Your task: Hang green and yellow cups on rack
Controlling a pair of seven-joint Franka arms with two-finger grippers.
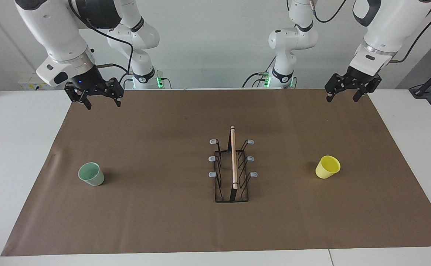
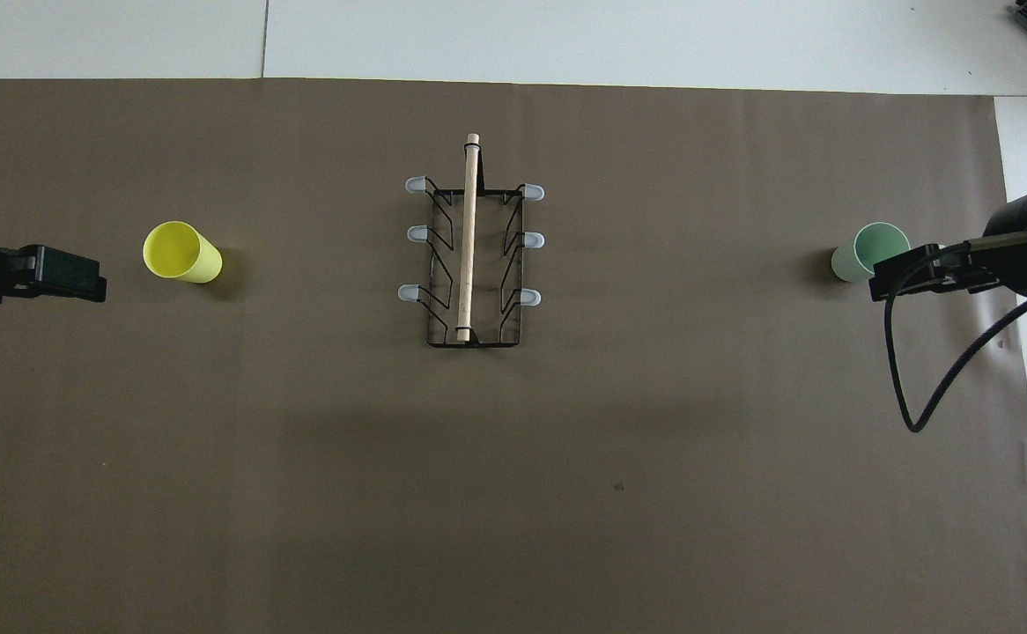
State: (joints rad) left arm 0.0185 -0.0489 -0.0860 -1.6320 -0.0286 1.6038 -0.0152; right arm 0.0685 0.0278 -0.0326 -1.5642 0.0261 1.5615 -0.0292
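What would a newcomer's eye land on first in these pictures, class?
The black wire rack with its wooden rod stands mid-mat. A bright yellow cup sits upright toward the left arm's end, a mint green cup toward the right arm's end. The left end effector and right end effector hang open, raised above the mat's sides.

Mint-green cup, yellow cup, black rack, brown mat.

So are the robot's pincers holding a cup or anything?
No, nothing is held. The left pincer and right pincer hang open in the air, and the yellow cup and green cup sit on the mat.
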